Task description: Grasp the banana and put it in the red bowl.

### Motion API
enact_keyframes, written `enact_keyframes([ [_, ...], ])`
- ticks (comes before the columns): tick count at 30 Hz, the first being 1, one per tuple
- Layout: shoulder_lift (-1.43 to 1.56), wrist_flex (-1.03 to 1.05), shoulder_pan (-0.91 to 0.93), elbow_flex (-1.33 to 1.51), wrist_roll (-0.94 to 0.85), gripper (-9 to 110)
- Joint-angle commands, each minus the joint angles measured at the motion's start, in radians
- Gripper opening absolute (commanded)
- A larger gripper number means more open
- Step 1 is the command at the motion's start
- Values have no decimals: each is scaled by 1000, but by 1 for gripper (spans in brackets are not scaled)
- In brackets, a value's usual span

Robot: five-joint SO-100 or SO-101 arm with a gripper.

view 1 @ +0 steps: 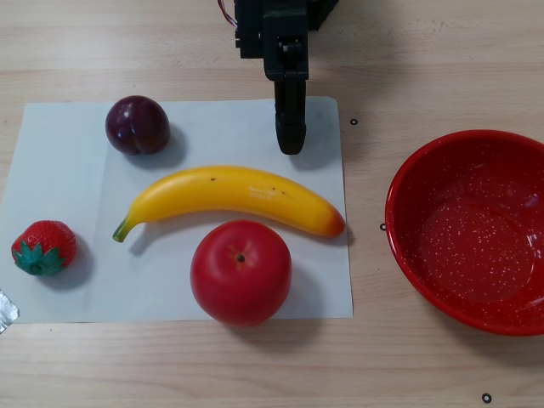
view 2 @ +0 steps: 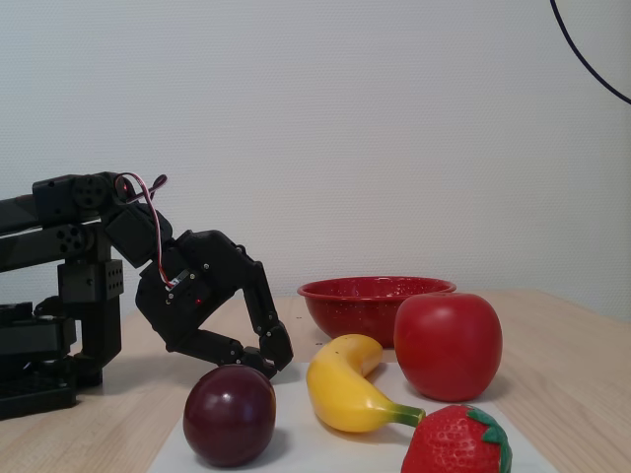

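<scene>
The yellow banana (view 1: 234, 191) lies on a white paper sheet (view 1: 76, 187), green stem to the left and orange-brown end to the right in the other view. It also shows in the fixed view (view 2: 345, 389). The red bowl (view 1: 416, 255) stands empty on the wooden table to the right of the sheet, and behind the fruit in the fixed view (view 2: 370, 296). My black gripper (view 1: 291, 146) is shut and empty. It hangs low over the sheet's far edge, just behind the banana's right half and apart from it; the fixed view (view 2: 277, 362) shows its tips near the table.
A red apple (view 1: 240, 272) sits just in front of the banana, almost touching it. A dark plum (view 1: 136, 125) lies at the sheet's back left and a strawberry (view 1: 42, 247) at its left edge. The arm's base (view 2: 49, 325) stands at the left in the fixed view.
</scene>
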Motion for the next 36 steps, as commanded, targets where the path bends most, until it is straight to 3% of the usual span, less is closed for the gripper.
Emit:
enact_keyframes([
  [1, 2, 25, 23, 3, 54, 0],
  [21, -14, 80, 23, -25, 57, 0],
  [36, -319, 216, -63, -420, 161, 0],
])
